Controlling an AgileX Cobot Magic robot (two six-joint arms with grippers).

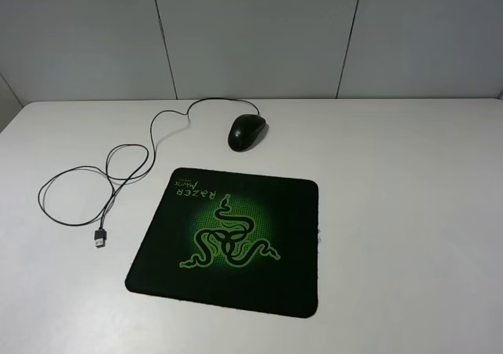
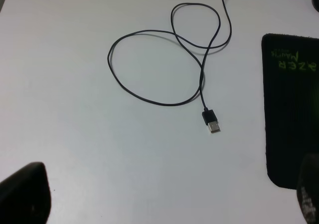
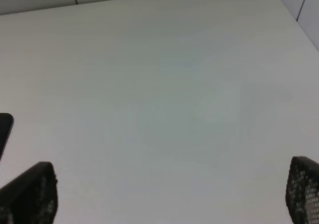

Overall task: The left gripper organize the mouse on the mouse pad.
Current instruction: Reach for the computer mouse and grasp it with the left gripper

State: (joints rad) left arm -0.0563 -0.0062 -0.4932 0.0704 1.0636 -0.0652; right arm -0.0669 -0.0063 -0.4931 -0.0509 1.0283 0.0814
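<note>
The glossy black mouse [image 1: 247,131] rests on the white table just beyond the far edge of the mouse pad [image 1: 228,240], off it. The pad is a black square with a green snake emblem; its edge with green lettering shows in the left wrist view [image 2: 291,109]. The mouse's thin cable [image 1: 86,189] loops across the table to the left and ends in a USB plug [image 1: 100,238] [image 2: 212,120]. My left gripper [image 2: 167,204] is open above bare table near the plug, with nothing between its fingers [image 2: 25,194]. Neither arm appears in the exterior high view.
My right gripper [image 3: 167,196] hangs open over the bare white table [image 3: 164,84], with a dark corner of the pad [image 3: 5,129] at the picture's edge. A grey panelled wall [image 1: 251,31] stands behind the table's far edge.
</note>
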